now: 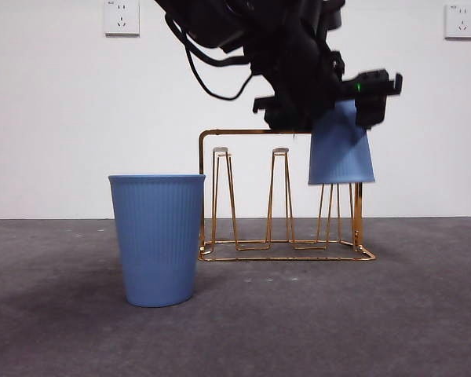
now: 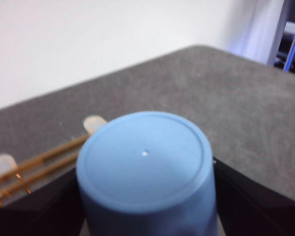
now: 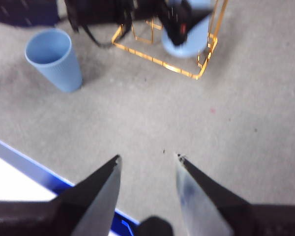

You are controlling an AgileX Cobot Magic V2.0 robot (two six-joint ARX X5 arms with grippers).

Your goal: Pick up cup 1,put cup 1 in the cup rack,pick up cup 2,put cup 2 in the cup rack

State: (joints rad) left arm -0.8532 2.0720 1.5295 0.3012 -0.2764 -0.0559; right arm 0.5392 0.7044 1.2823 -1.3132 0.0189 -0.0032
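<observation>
One blue ribbed cup point(image 1: 341, 149) hangs upside down with my left gripper point(image 1: 330, 118) shut on it. It sits over the right-hand pegs of the gold wire cup rack point(image 1: 243, 132), its rim a little below the rack's top bar. In the left wrist view the cup's flat base point(image 2: 145, 157) fills the space between the jaws, with rack pegs point(image 2: 39, 160) beside it. The other blue cup point(image 1: 158, 239) stands upright on the table, left of the rack and nearer the camera. My right gripper point(image 3: 147, 160) is open, empty and well back from the rack point(image 3: 157, 61).
A white wall with two sockets point(image 1: 122, 17) rises behind the grey table. The right wrist view shows the table's blue edge point(image 3: 39, 172) close under the right gripper. Two rack pegs point(image 1: 222, 196) to the left of the held cup carry nothing.
</observation>
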